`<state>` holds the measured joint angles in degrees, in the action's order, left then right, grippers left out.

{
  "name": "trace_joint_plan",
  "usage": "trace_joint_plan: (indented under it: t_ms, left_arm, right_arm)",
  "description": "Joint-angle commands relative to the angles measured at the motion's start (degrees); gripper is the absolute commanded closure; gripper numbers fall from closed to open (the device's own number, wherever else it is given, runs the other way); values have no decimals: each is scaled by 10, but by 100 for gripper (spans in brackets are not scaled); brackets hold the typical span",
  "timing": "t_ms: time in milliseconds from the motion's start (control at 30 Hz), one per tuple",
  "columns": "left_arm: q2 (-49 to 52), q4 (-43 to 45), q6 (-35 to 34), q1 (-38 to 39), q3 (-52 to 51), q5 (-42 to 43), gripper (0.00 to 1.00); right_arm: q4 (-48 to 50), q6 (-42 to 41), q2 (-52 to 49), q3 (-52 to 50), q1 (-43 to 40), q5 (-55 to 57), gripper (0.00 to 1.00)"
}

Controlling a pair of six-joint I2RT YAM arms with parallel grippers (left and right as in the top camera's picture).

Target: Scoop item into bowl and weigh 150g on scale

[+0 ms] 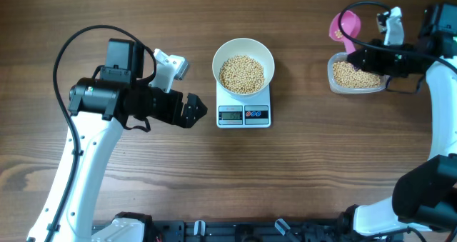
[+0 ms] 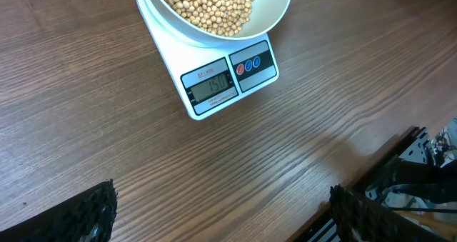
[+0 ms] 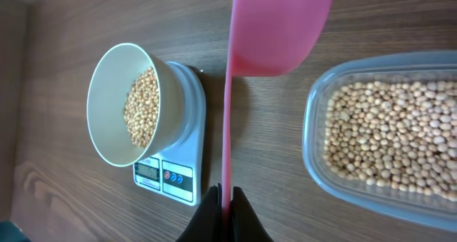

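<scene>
Right gripper (image 3: 227, 199) is clamped on the pink scoop (image 3: 278, 28) beside the clear tub (image 3: 314, 163); left gripper (image 2: 221, 213) gapes wide, empty. On the scale (image 1: 243, 114), the white bowl (image 1: 218, 60) holds soybeans (image 1: 241, 73). Its display seems to read 150, so weighing looks finished.

Your left arm (image 1: 80, 163) is a long white tube with fat black joints at the top. A thin black cable (image 1: 80, 33) makes a big hoop over it. A small white camera box (image 1: 170, 65) sits near the front. The left gripper (image 1: 200, 111) is black, and its fingers (image 2: 89, 213) look rough and bumpy. Your right arm (image 1: 444, 106) is white too, with black parts and a big round black joint (image 1: 421, 195). It has another thin black cable (image 1: 368, 4). The right gripper (image 3: 227, 197) has thin, dark fingers (image 3: 246, 220).
</scene>
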<state>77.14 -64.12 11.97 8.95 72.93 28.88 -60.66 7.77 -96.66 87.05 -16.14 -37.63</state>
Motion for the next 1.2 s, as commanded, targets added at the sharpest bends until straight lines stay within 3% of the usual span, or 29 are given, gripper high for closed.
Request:
trace_joint_plan:
  t_ms: [0, 867, 1167]
  left_arm:
    - [-10, 0, 12, 3, 3, 11, 0]
    - [-10, 0, 12, 3, 3, 11, 0]
    - [-10, 0, 12, 3, 3, 11, 0]
  right_arm:
    - [-1, 13, 1, 5, 0, -12, 96]
    - [-6, 28, 1, 5, -2, 147, 96]
    - [-47, 48, 1, 5, -11, 295, 96]
